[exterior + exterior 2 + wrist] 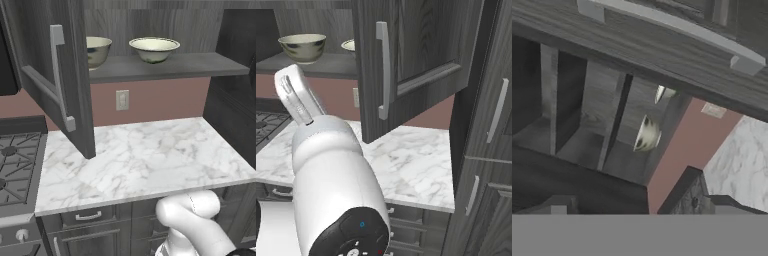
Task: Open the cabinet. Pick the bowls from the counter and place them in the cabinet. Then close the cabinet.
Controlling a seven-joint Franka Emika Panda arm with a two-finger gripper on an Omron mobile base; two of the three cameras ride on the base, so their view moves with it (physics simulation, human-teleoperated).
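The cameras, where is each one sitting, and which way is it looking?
Left base view: behind the arm on its left, looking down at the counter and open cabinet; a white arm joint shows bottom right.
Right base view: behind on the right, facing the right cabinet door; the white arm rises in front.
Hand view: on the hand, rolled sideways, facing the cabinet's inside.
Shared: the bowls on the shelf.

You count two bowls: one deeper bowl (96,50) and one shallower bowl (154,48). You count one wall outlet (122,100), one counter (150,160) and two open cabinet doors: left door (55,70), right door (406,55).
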